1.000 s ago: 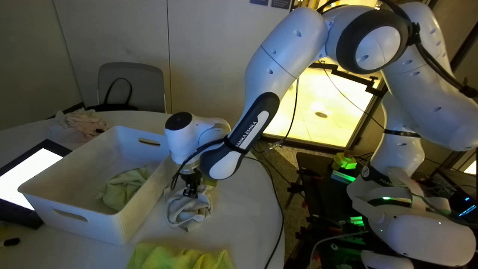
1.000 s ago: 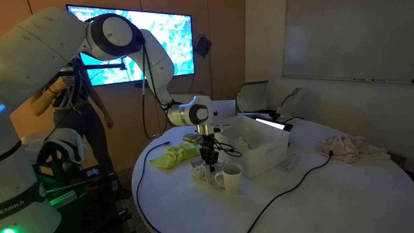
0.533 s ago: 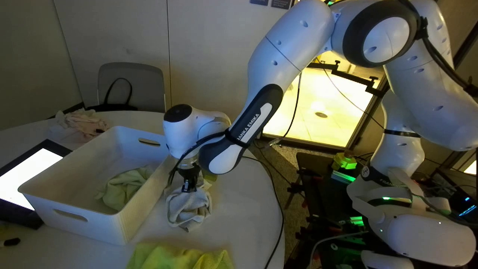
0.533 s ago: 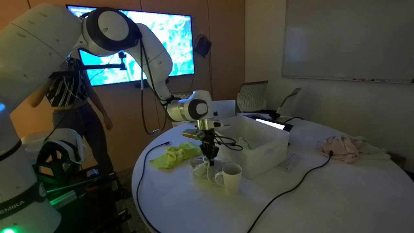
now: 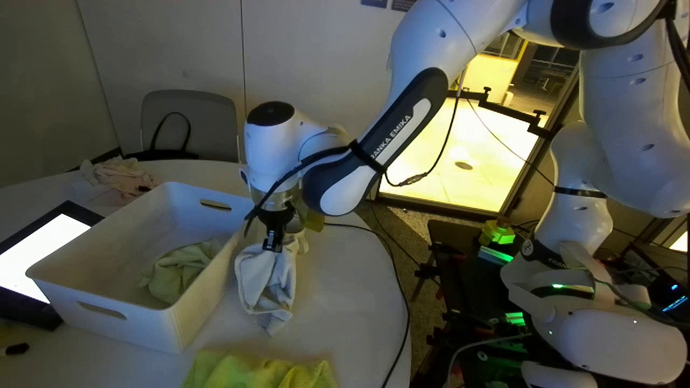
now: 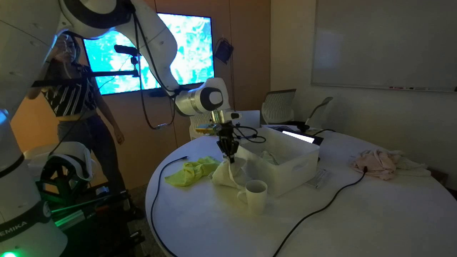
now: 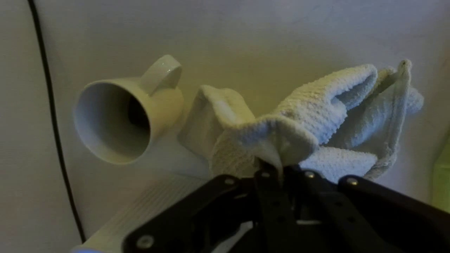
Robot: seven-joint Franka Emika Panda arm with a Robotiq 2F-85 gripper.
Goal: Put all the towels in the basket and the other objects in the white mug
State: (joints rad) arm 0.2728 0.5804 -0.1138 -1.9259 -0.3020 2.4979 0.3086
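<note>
The end effector (image 7: 279, 172) has its jaws almost together, pinching one fold of the white towel (image 5: 267, 285), which dangles just outside the basket (image 5: 143, 324) with its lower end on or close to the tabletop (image 6: 214, 228), can't tell which. My worry: that's a thin pinch, so it could slip out if a hem snags on the basket's rim. A swing done too low could also drag a loose corner against the mug (image 7: 165, 109), upright just beside it, and knock it over. Getting above the rim first seems safer to me. One green towel (image 5: 180, 272) is already in the basket; a yellow towel (image 6: 194, 171) lies crumpled on the tabletop.

Tabletop's white and rounded, with a black cable (image 7: 52, 109) running across it and a pinkish cloth (image 6: 378, 164) heaped well apart from the rest. Lighting's pretty dim: a big lit TV (image 6: 194, 46), a whiteboard (image 6: 385, 43), a grey chair (image 5: 213, 126), and a person (image 6: 73, 98) standing by the TV.
</note>
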